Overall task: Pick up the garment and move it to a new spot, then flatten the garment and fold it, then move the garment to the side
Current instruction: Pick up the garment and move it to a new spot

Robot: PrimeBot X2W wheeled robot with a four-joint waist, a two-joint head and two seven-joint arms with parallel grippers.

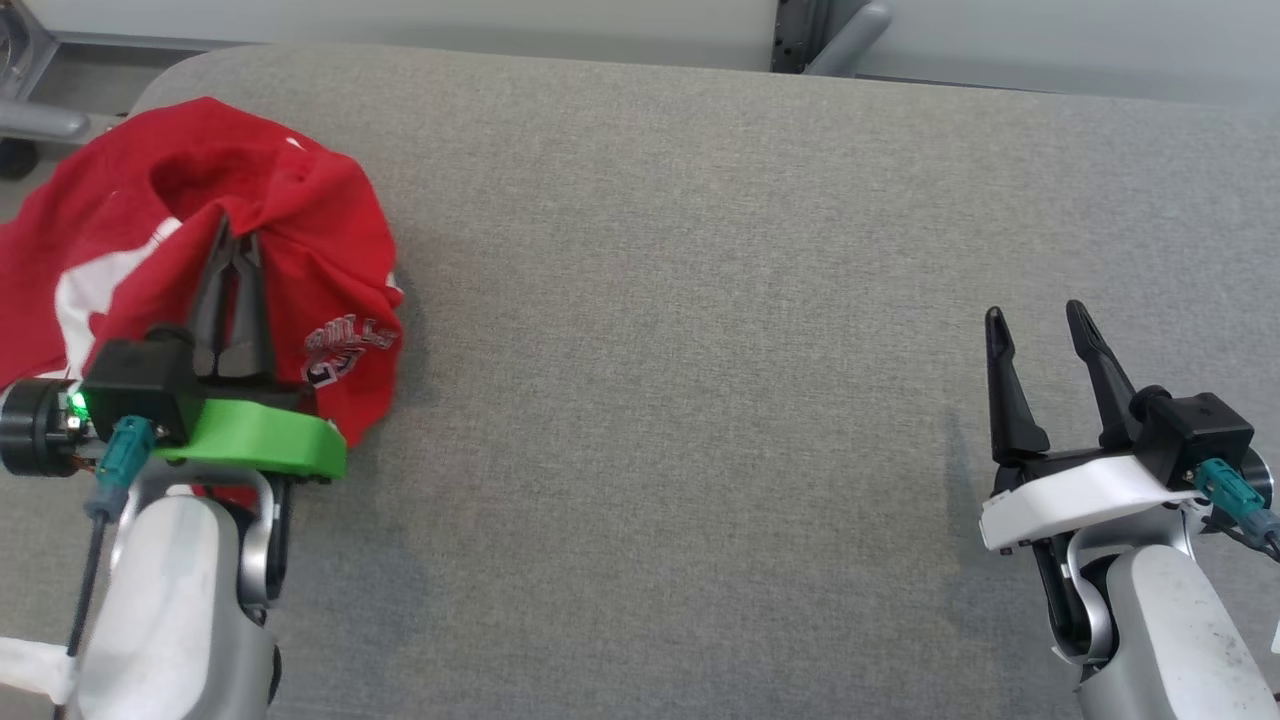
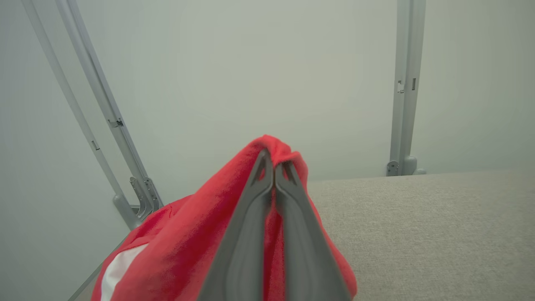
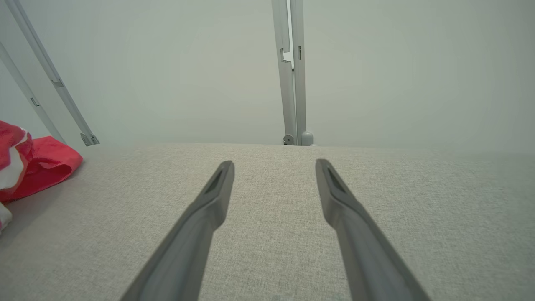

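Nearest the lens, the left gripper (image 1: 236,235) is seen with jaws clamped on a raised fold of the red garment (image 1: 315,205), which lies bunched at the far left corner of the surface (image 1: 700,300). The right gripper (image 1: 1036,315) is held by the right edge, jaws apart and empty. Only the pick-up is judged begun; moving, flattening and folding are left.

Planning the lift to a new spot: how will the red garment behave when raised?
Probably floppy: the red garment lies crumpled in folds, so most would dangle. Likely light: a pinch by the left end effector tents it. Loose cloth may drag across the grey fabric surface.
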